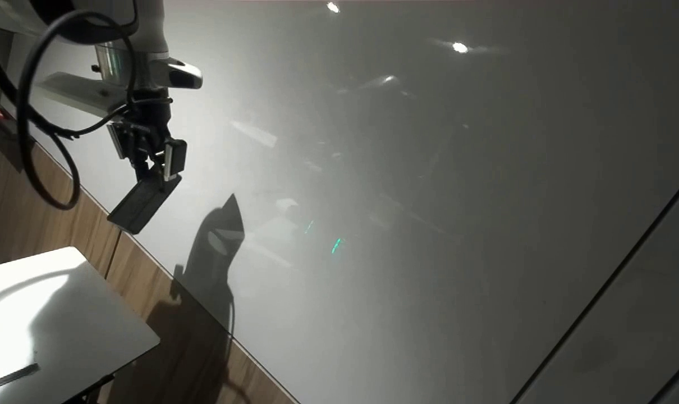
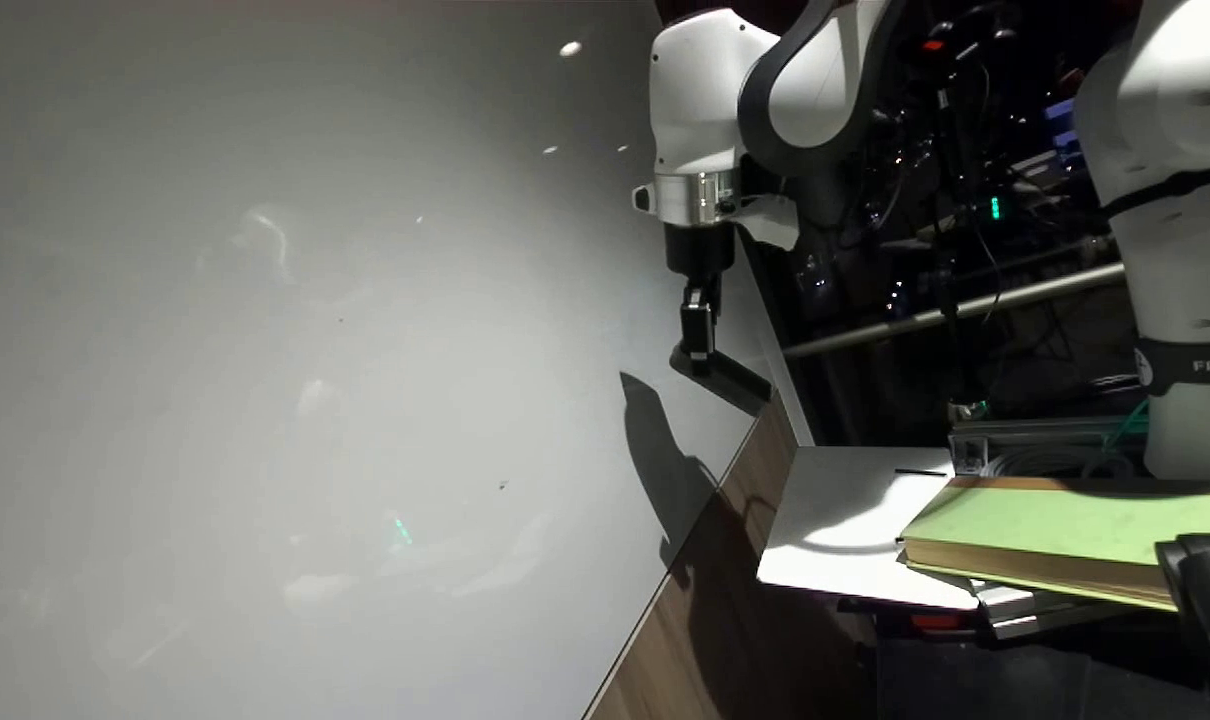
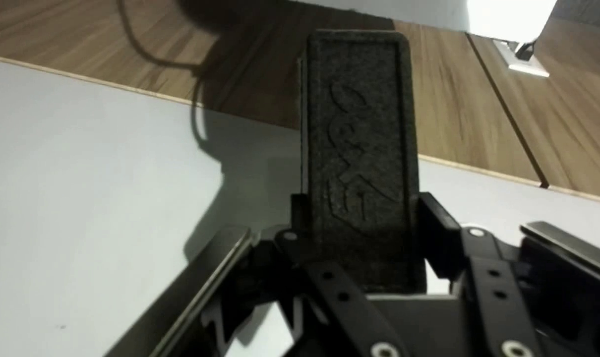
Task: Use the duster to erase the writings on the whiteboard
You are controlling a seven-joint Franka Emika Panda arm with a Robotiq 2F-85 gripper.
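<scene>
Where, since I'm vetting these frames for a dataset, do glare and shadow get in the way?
In both exterior views, bright glare spots dot the whiteboard, a dark shadow runs from it onto the wood panel, and the white tabletop is partly washed out; in the wrist view, the duster shows its markings but darkens toward the fingers.

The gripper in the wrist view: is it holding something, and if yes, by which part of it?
The gripper holds the duster by its two long sides, close to one end, with most of its length sticking out.
</scene>
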